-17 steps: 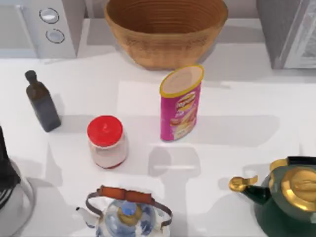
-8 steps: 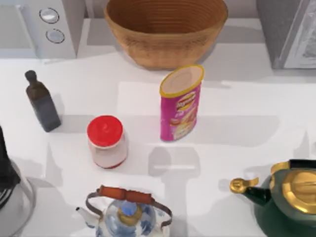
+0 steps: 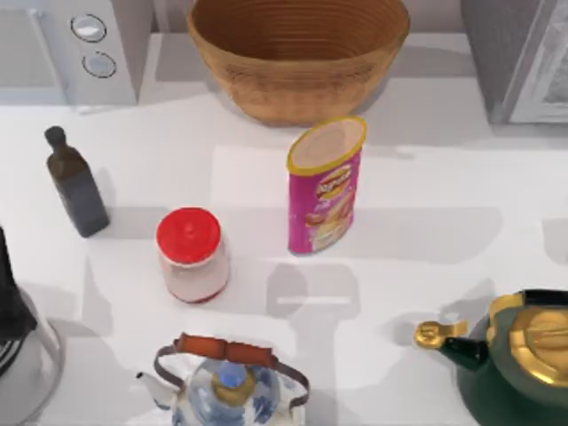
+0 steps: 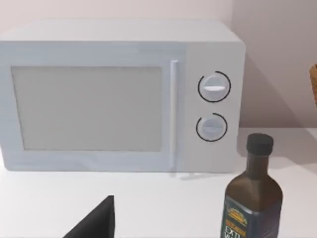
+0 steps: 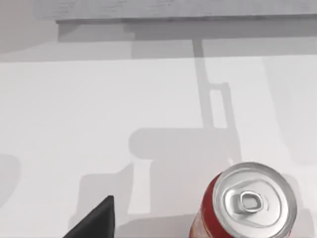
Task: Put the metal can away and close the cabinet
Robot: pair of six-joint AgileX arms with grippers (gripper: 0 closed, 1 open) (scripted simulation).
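Well, from above we see the white table with a basket at the back, a pink tube, a red-lidded jar, a dark bottle, a blue teapot and a green kettle. Our left wrist view shows a microwave and the dark bottle beside it. Our right wrist view looks down on the metal can — red, standing upright on the table, with the grey cabinet well beyond it. We cannot tell how either gripper's fingers stand.

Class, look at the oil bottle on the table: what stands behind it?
Behind the oil bottle stands a white microwave with two dials, its door shut. What is inside it cannot be seen. A basket stands further right.
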